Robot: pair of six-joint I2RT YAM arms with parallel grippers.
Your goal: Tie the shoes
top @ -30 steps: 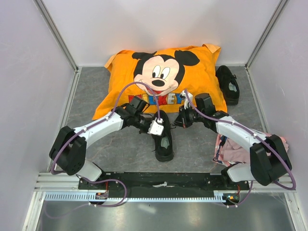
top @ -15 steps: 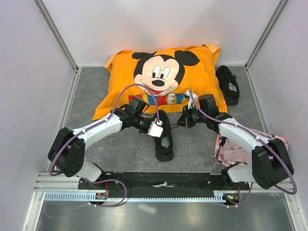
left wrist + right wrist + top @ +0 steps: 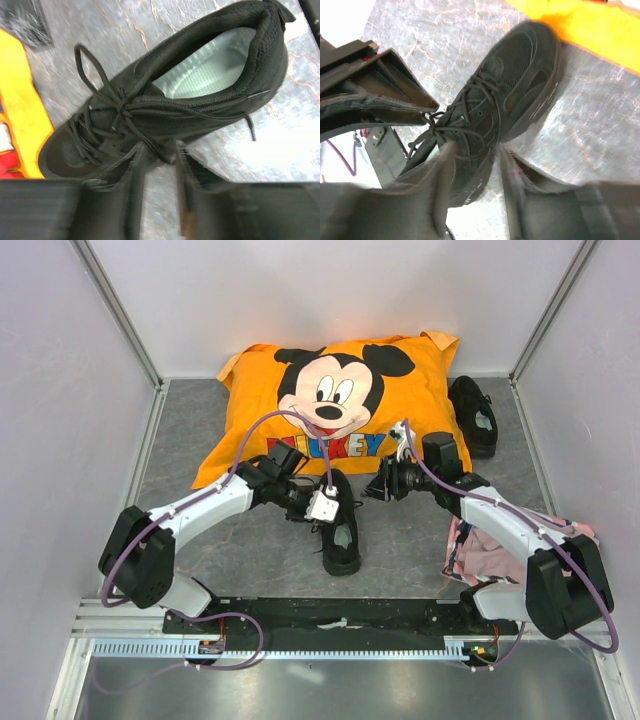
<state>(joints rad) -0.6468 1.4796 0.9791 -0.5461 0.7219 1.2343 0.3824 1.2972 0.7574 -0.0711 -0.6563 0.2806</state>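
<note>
Two black shoes lie on a grey counter (image 3: 190, 440), well apart. The near shoe (image 3: 341, 530) rests upright at the centre, its toe just beside the front edge of an orange pillow (image 3: 425, 370) and its heel toward the arm bases; its pale insole (image 3: 200, 75) shows through the opening. The far shoe (image 3: 473, 412) sits in the back right corner, just beside the pillow's right edge. The left gripper (image 3: 159, 152) hangs at the near shoe's left side, level with the lacing, jaws parted with nothing between them. The right gripper (image 3: 475, 150) hangs off the shoe's right side, a little apart from it, jaws likewise parted and empty. The laces (image 3: 122, 106) are gathered at mid-foot; one loop stands out to one side and a loose end trails down the other side. A pink cloth (image 3: 485, 540) lies under the right arm, near the counter's right edge.
</note>
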